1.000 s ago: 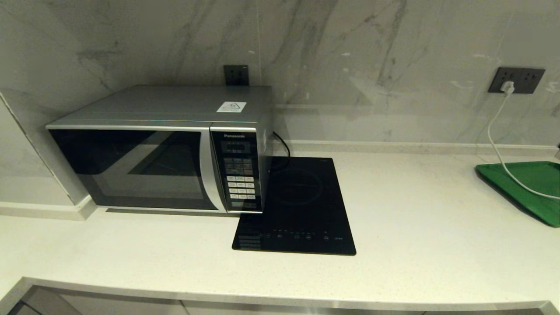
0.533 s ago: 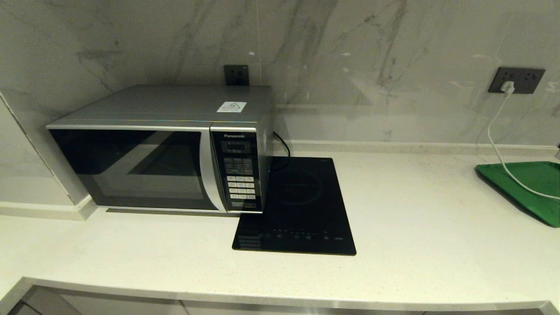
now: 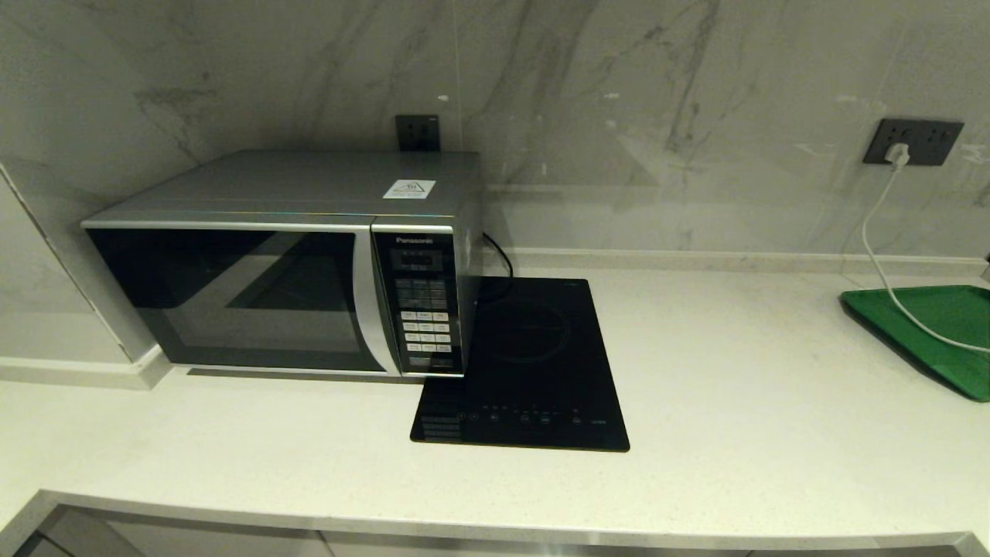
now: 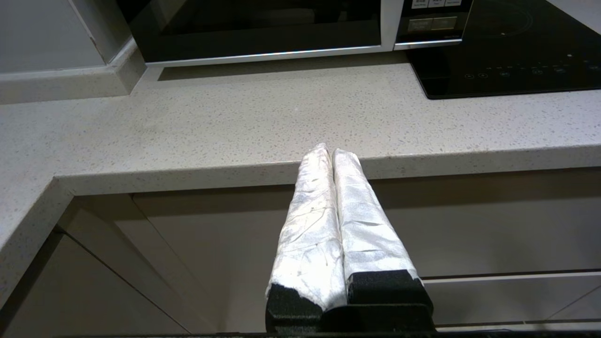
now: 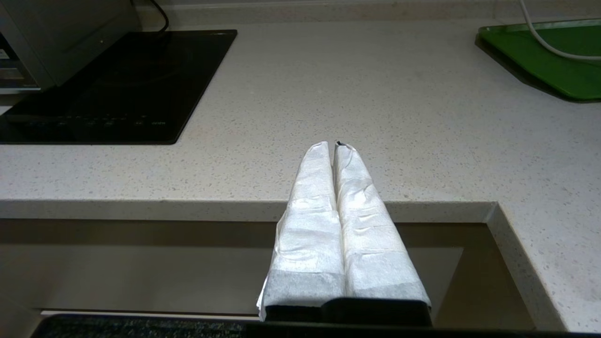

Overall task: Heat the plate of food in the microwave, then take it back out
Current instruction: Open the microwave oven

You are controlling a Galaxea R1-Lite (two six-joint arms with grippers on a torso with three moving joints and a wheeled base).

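Observation:
The silver Panasonic microwave [image 3: 278, 263] stands at the back left of the counter with its dark glass door closed; its lower edge [image 4: 263, 33] also shows in the left wrist view. The plate of food is out of view. My left gripper [image 4: 328, 152] hangs shut and empty at the counter's front edge, in front of the microwave. My right gripper [image 5: 332, 146] is shut and empty at the front edge further right. Neither arm shows in the head view.
A flat black induction hob [image 3: 526, 363] lies right of the microwave. A green tray [image 3: 928, 333] sits at the far right with a white cable [image 3: 882, 247] running over it from a wall socket. Bare counter [image 3: 735, 387] lies between hob and tray.

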